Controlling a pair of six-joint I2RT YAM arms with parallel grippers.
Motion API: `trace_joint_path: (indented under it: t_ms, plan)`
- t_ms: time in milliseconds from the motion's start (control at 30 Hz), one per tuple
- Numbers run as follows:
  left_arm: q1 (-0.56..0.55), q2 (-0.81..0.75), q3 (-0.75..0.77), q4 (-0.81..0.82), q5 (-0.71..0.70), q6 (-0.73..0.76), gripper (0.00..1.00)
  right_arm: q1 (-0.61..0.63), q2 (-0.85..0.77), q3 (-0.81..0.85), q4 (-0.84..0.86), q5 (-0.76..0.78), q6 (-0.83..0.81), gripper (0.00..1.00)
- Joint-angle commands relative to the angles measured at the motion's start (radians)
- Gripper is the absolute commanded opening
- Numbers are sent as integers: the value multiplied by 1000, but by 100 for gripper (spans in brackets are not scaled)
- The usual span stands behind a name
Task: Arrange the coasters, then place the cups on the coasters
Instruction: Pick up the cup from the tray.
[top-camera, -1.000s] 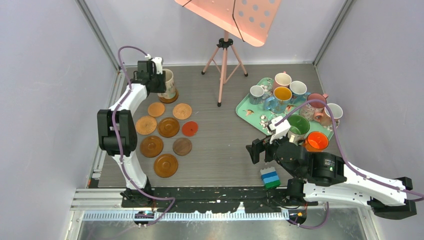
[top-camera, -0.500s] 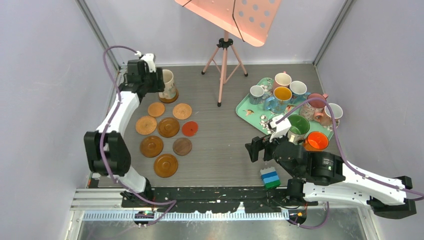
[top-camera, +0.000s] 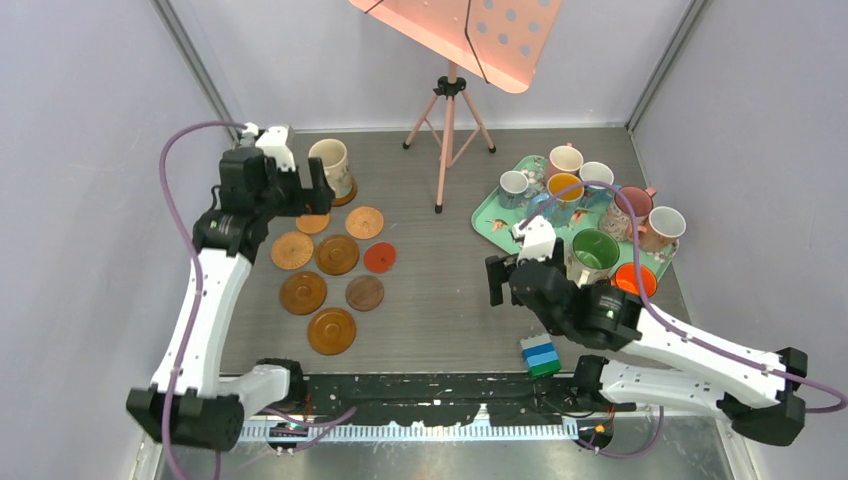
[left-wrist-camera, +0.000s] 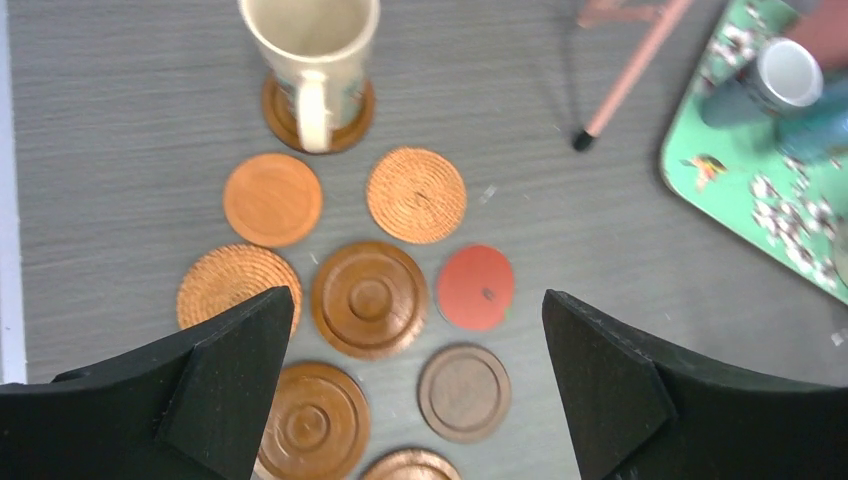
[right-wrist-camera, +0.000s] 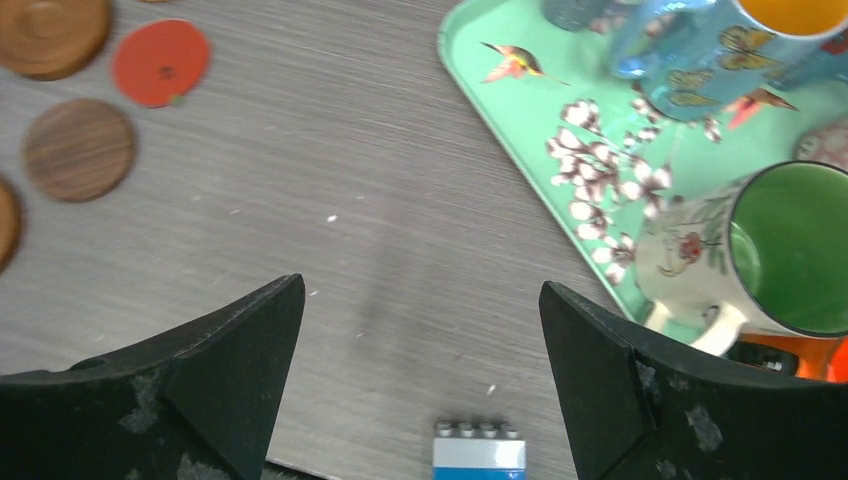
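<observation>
A cream cup (top-camera: 331, 163) (left-wrist-camera: 310, 40) stands upright on a brown coaster (left-wrist-camera: 318, 112) at the back left. Several more coasters lie in front of it, among them a grooved brown one (top-camera: 337, 254) (left-wrist-camera: 369, 298) and a red one (top-camera: 379, 257) (left-wrist-camera: 475, 287) (right-wrist-camera: 160, 62). My left gripper (top-camera: 304, 192) (left-wrist-camera: 415, 340) hangs open above these coasters, just short of the cup and apart from it, with nothing in it. Several cups fill the mint tray (top-camera: 493, 216) (right-wrist-camera: 520, 120), including a green-lined one (top-camera: 596, 250) (right-wrist-camera: 790, 250). My right gripper (top-camera: 496, 282) (right-wrist-camera: 420, 330) hovers open and empty over bare table left of the tray.
A pink tripod stand (top-camera: 447, 130) (left-wrist-camera: 625, 80) rises at the back centre between the coasters and the tray. A small blue, white and green block stack (top-camera: 540, 355) (right-wrist-camera: 478, 458) sits near the front edge by my right arm. Walls close in both sides.
My left gripper has opened off the cream cup, leaving it on its coaster, and has pulled back toward me and upward. My right arm has shifted slightly left and farther from me, jaws unchanged.
</observation>
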Motion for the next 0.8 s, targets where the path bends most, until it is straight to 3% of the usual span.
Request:
trace_joint_path:
  t_ms: [0, 167, 333, 467, 567, 767]
  plan:
    - [-75, -156, -75, -97, 15, -20, 99, -164, 67, 53, 40, -79, -88, 96]
    - [-107, -313, -201, -148, 37, -28, 99, -352, 153, 47, 146, -167, -182, 96]
    - [-108, -489, -339, -159, -30, -2, 99, -503, 274, 54, 350, -228, -276, 69]
    - [-118, -630, -437, -107, -50, -7, 99, -559, 428, 114, 465, -282, -421, 59]
    - [-118, -721, -513, -63, -76, -24, 99, -603, 585, 223, 459, -318, -504, 53]
    - [-138, -764, -546, -62, -84, -31, 99, -622, 776, 338, 502, -298, -615, 52]
